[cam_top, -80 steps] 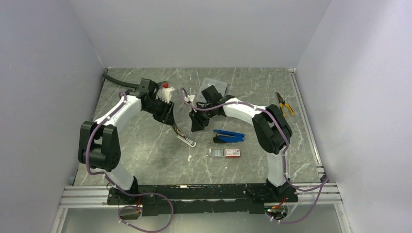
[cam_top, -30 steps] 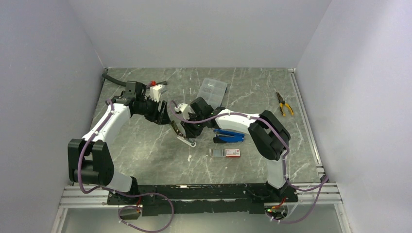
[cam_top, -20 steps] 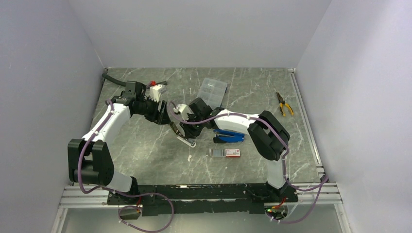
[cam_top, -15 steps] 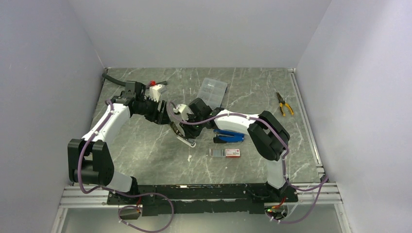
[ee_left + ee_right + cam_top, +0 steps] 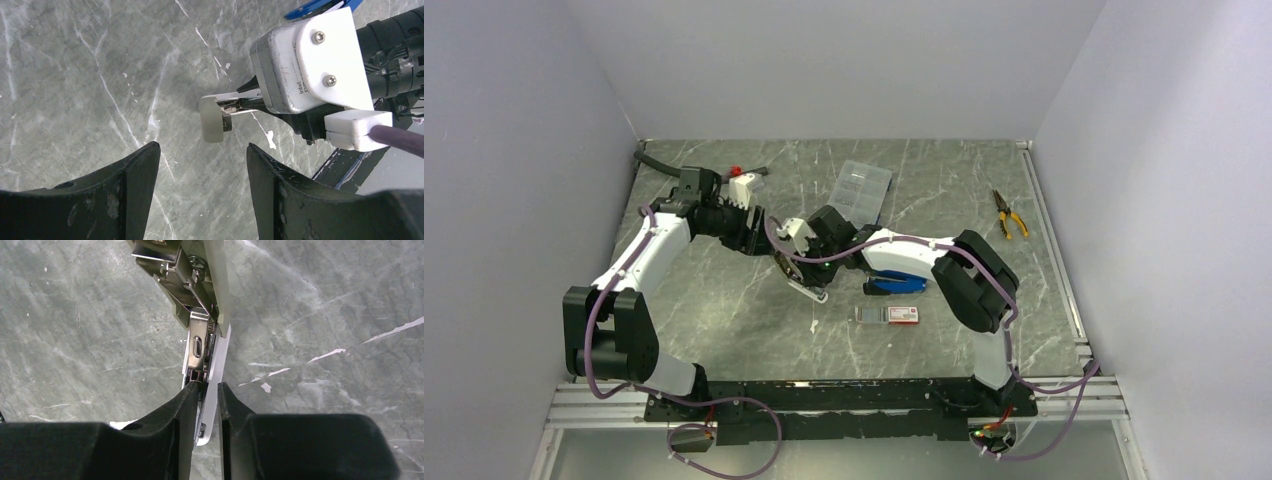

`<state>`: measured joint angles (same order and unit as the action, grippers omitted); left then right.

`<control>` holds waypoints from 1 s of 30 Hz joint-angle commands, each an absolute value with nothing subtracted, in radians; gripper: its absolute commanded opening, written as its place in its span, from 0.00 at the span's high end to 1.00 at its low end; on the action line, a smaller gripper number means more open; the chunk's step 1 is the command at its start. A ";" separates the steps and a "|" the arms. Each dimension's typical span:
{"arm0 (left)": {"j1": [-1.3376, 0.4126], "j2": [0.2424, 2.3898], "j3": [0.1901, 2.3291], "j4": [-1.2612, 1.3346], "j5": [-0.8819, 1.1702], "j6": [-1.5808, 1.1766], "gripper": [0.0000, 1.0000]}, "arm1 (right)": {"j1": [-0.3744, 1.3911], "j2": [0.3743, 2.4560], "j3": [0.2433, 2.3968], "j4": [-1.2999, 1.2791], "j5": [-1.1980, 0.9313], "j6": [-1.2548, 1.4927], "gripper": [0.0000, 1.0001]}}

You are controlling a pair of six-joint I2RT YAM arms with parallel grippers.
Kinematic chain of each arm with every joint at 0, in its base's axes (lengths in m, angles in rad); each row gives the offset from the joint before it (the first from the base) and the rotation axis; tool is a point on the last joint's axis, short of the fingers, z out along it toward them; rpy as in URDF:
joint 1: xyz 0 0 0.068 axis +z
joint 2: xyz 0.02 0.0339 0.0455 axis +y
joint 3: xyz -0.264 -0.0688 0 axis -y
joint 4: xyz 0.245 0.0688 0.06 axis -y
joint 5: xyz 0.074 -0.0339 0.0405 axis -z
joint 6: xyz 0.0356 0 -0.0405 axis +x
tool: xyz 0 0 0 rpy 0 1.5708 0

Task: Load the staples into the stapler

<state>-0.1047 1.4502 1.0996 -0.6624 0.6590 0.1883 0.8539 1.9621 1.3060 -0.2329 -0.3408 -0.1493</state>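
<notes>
**Right gripper** (image 5: 206, 387): jaws nearly together, just over the stapler's metal rail, not gripping it yet. The rail runs straight ahead from the fingers, with a pale plastic strip alongside it.

**Left gripper** (image 5: 202, 150): jaws wide apart, holding nothing. The stapler's capped tip sits just ahead of the gap and touches neither finger.

**Staples** (image 5: 874, 314): these lie in their dark tray by the red-ended box (image 5: 906, 314) on the table (image 5: 724, 310). They are to the right of the right gripper, nearer the arm bases and well apart from both grippers.

A blue item (image 5: 894, 283) lies just beyond the tray, under the right arm.
</notes>
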 commanded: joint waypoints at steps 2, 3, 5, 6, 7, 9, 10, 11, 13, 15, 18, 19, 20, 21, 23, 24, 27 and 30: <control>-0.100 1.436 1.116 -0.659 0.703 0.174 0.32 | 0.865 1.962 1.344 -0.219 -0.304 -0.166 0.77; -0.100 1.437 1.117 -0.660 0.705 0.176 0.32 | 0.866 1.961 1.344 -0.220 -0.301 -0.168 0.78; -0.099 1.440 1.116 -0.660 0.716 0.189 0.31 | 0.867 1.959 1.347 -0.220 -0.299 -0.167 0.81; -0.098 1.441 1.115 -0.659 0.722 0.194 0.31 | 0.867 1.959 1.348 -0.221 -0.298 -0.167 0.82; -0.099 1.444 1.113 -0.655 0.732 0.200 0.31 | 0.868 1.957 1.350 -0.222 -0.299 -0.168 0.83; -0.099 1.451 1.108 -0.653 0.751 0.217 0.31 | 0.867 1.955 1.353 -0.225 -0.300 -0.171 0.84; -0.100 1.451 1.104 -0.646 0.766 0.224 0.31 | 0.867 1.953 1.355 -0.227 -0.303 -0.172 0.84; -0.099 1.451 1.096 -0.637 0.779 0.238 0.30 | 0.868 1.953 1.358 -0.231 -0.306 -0.175 0.84; -0.098 1.445 1.077 -0.609 0.811 0.266 0.30 | 0.867 1.953 1.365 -0.234 -0.314 -0.174 0.85; -0.097 1.429 1.051 -0.572 0.850 0.315 0.30 | 0.864 1.954 1.367 -0.236 -0.328 -0.171 0.85; -0.087 1.410 1.018 -0.535 0.895 0.391 0.30 | 0.857 1.955 1.362 -0.231 -0.357 -0.163 0.86; -0.082 1.414 1.015 -0.531 0.911 0.409 0.29 | 0.853 1.956 1.359 -0.227 -0.367 -0.163 0.86; -0.076 1.419 1.012 -0.532 0.927 0.434 0.29 | 0.851 1.956 1.355 -0.224 -0.382 -0.162 0.87; -0.070 1.421 1.010 -0.533 0.945 0.462 0.28 | 0.848 1.957 1.350 -0.220 -0.390 -0.158 0.87; -0.060 1.420 1.000 -0.528 0.977 0.513 0.28 | 0.841 1.957 1.343 -0.213 -0.408 -0.152 0.88; -0.057 1.419 0.994 -0.529 0.992 0.546 0.28 | 0.840 1.957 1.340 -0.210 -0.411 -0.152 0.88; -0.058 1.423 0.972 -0.531 1.024 0.654 0.27 | 0.834 1.954 1.328 -0.200 -0.425 -0.148 0.88; -0.057 1.430 0.942 -0.514 1.039 0.763 0.27 | 0.830 1.950 1.326 -0.196 -0.444 -0.145 0.89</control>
<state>-0.0586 1.4498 0.9745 -0.5453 0.9520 0.5514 0.8371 1.9621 1.3266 -0.2371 -0.3962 -0.1558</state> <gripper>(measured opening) 0.728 0.115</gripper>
